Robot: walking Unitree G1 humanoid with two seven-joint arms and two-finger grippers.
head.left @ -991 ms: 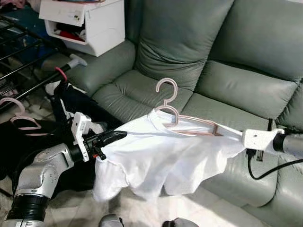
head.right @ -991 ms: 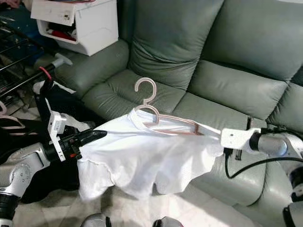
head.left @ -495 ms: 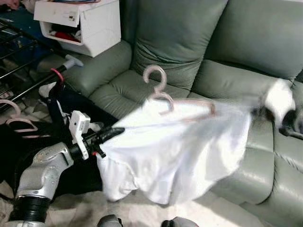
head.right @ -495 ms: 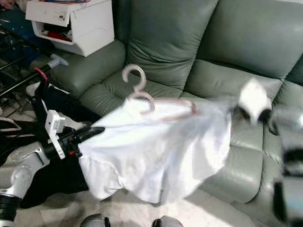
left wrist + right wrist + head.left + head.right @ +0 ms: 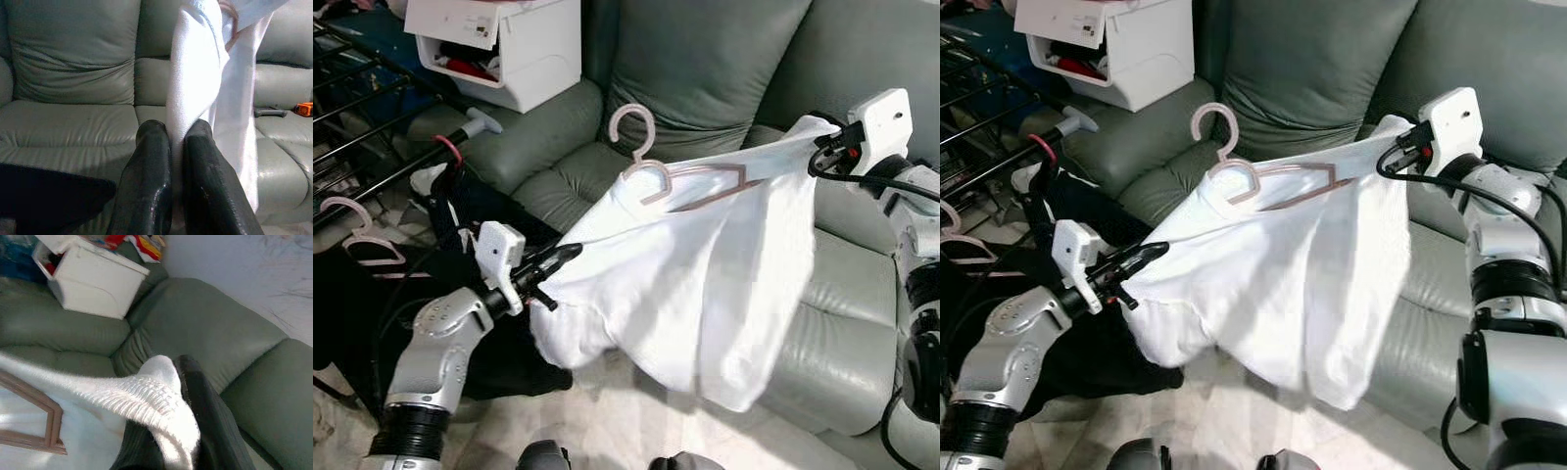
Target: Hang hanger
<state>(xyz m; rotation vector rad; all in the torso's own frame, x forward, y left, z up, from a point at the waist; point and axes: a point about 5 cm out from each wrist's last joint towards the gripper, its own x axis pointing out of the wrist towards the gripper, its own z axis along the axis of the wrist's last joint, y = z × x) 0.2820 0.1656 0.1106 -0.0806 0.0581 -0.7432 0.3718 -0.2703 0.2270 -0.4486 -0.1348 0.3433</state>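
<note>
A white garment (image 5: 685, 284) with a pink hanger (image 5: 658, 174) in its neck is stretched above the green sofa (image 5: 705, 69), the left gripper (image 5: 558, 262) pinching its left side, the right gripper (image 5: 1398, 132) clamping its upper corner.

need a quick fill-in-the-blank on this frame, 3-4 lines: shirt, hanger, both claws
The white shirt is stretched between the left claw and the right claw, held over a green ____.
The hanger inside the shirt is ____ in colour.
The higher of the two is the ____ claw.
Both claws are ____ on the shirt's fabric.

Missing words: sofa; pink; right; shut
</note>
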